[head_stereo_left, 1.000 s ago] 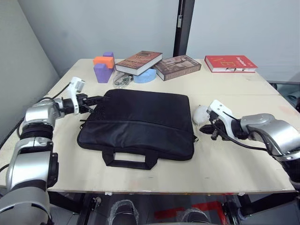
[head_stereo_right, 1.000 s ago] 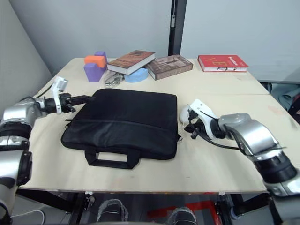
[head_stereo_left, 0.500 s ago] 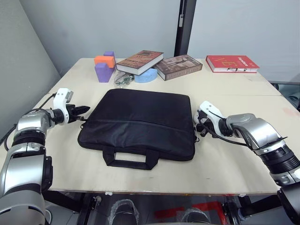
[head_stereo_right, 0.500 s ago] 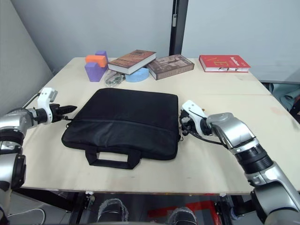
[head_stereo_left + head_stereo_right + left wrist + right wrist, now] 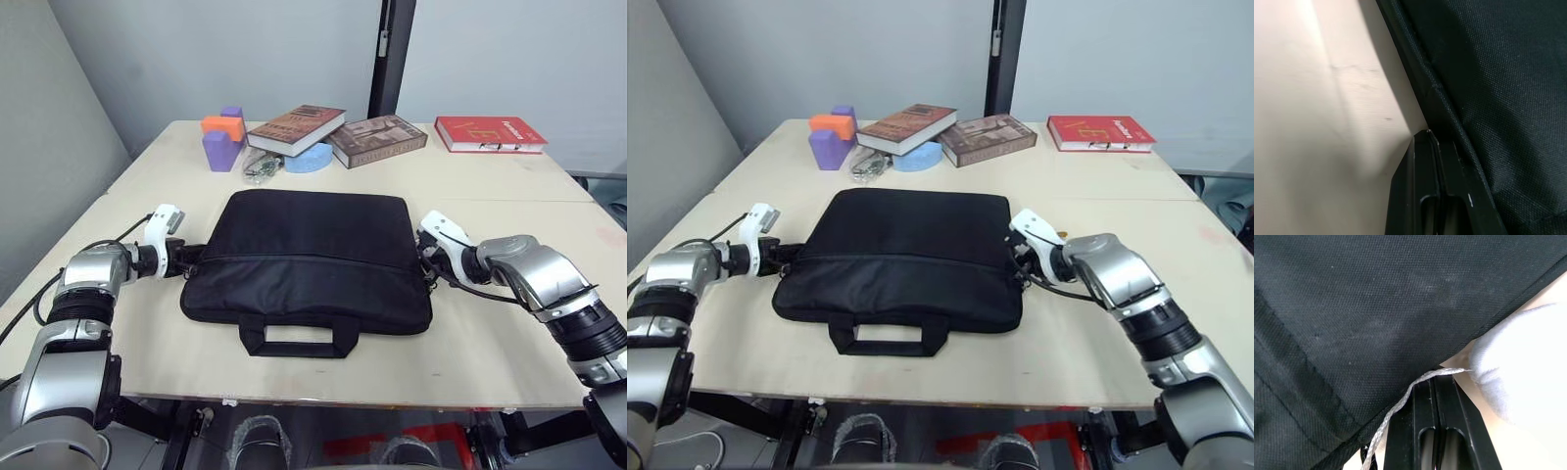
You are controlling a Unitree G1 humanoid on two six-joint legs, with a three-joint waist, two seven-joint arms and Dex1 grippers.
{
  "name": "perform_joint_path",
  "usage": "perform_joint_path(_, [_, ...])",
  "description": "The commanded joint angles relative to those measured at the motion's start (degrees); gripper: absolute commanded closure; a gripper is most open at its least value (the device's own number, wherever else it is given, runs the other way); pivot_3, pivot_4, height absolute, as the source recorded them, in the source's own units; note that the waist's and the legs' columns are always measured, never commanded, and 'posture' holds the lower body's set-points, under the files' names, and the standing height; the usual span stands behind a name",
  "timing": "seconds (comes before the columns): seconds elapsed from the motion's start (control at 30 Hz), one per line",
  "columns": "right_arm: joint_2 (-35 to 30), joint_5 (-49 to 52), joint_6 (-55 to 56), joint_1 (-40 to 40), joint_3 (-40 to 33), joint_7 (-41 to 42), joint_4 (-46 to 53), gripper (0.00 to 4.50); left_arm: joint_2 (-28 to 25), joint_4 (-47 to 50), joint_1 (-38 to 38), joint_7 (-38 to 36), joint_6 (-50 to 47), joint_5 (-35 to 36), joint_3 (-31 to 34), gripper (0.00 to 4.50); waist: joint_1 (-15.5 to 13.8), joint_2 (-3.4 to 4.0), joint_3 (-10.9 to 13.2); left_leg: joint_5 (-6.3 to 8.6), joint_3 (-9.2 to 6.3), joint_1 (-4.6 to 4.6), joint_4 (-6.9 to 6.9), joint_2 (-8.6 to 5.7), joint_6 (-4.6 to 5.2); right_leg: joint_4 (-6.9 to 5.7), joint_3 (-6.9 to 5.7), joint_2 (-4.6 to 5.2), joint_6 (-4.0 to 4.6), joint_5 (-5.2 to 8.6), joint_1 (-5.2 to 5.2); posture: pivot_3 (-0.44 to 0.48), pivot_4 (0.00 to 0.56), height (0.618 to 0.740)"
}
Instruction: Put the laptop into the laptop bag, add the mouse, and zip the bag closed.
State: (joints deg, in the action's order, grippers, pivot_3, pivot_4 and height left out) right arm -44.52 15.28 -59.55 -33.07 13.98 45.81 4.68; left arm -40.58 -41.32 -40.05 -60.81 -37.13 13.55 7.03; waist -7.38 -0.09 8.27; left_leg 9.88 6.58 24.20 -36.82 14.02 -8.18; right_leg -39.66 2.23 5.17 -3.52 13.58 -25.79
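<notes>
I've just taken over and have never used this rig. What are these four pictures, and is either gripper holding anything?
The two wide pictures come from the humanoid robot's head, looking down over its two arms. The two close-ups come from a camera on each wrist, looking along that gripper's black fingers.

On the table the laptop bag lies flat. The left gripper is at the bag's left edge and the right gripper at its right edge. Both grippers look shut, but I can't tell whether they pinch any fabric. A white rounded thing beside the right gripper looks soft, like cloth.

At the far side lie two books, a red book and purple and orange blocks.
</notes>
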Motion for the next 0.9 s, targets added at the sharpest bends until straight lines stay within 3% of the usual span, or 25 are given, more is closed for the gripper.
perform_joint_path(0.03, [-0.8,1.6,0.2,0.8,-0.5,2.4,3.8,4.47,2.8,6.1,0.6,-3.2,-2.7,3.0,-1.8,4.5,-0.3,0.0,0.0,0.0,0.0,0.0,0.0,0.0,0.0,0.0,0.0,0.0,0.0,0.0,0.0,0.0,0.15,0.707])
perform_joint_path(0.2, [-4.3,1.5,0.8,1.8,-2.5,3.7,2.9,4.47,4.5,13.4,3.7,-4.7,-6.4,3.9,-3.6,4.5,-0.7,-0.01,0.0,0.0,0.0,0.0,-0.01,-0.01,0.01,0.01,0.0,0.01,0.0,0.0,0.02,0.0,0.15,0.707])
perform_joint_path(0.6, [-7.3,0.4,3.7,2.5,-3.3,5.6,1.6,4.47,3.7,5.0,2.3,-6.3,1.7,1.3,-3.4,4.5,-0.8,0.0,0.0,0.01,0.02,-0.04,-0.01,-0.01,0.05,-0.01,0.03,0.01,0.0,0.0,0.02,0.0,0.15,0.707])
perform_joint_path(0.8, [-12.3,0.7,9.1,4.4,-8.2,8.3,-0.1,4.47,-2.0,5.3,3.1,-11.6,4.6,2.2,-2.2,4.5,-0.4,-0.02,0.0,0.05,0.03,0.02,0.0,-0.01,0.12,0.02,0.03,0.01,0.0,0.0,-0.04,0.0,0.15,0.707])
perform_joint_path(0.9, [-16.5,1.8,13.3,7.1,-14.2,11.2,-0.8,4.47,-7.6,6.6,3.0,-13.7,5.6,2.9,0.0,4.5,-0.2,-0.03,0.0,0.07,0.02,0.11,0.02,0.04,0.13,0.1,-0.01,-0.04,0.0,0.0,-0.08,0.0,0.15,0.707])
